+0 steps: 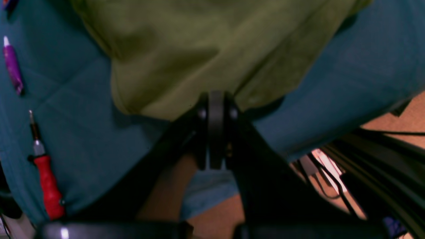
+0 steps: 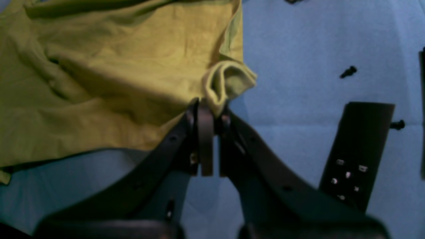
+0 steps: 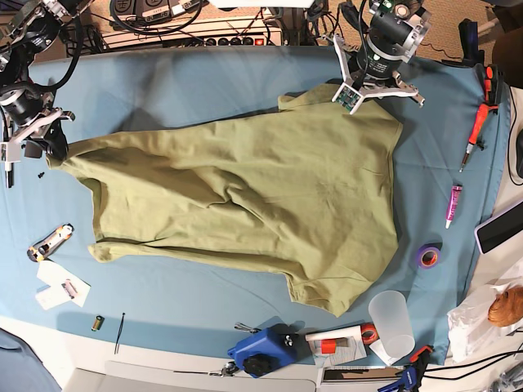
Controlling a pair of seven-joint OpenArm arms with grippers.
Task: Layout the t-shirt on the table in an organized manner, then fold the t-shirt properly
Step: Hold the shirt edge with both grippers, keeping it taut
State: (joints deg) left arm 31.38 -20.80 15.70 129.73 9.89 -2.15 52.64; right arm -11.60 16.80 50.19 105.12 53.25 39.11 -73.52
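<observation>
T-shirt (image 3: 245, 196) rumpled on table (image 3: 163, 90), pinched edge hidden inside the right gripper's jaws

A: so how is everything placed around the t-shirt (image 3: 245, 196), going by the base view?

B: It's spread across the middle of the table (image 3: 204, 90). The left gripper (image 3: 369, 94) is set at its far right corner, the right gripper (image 3: 55, 151) at its left tip. A screwdriver (image 3: 476, 124), marker (image 3: 453, 206) and tape roll (image 3: 426, 256) are lined up right of it.

A: and nearer the front edge?

B: A cup (image 3: 391, 323) is stood just past its near right corner. A utility knife (image 3: 49, 242) is found off its near left side.
</observation>
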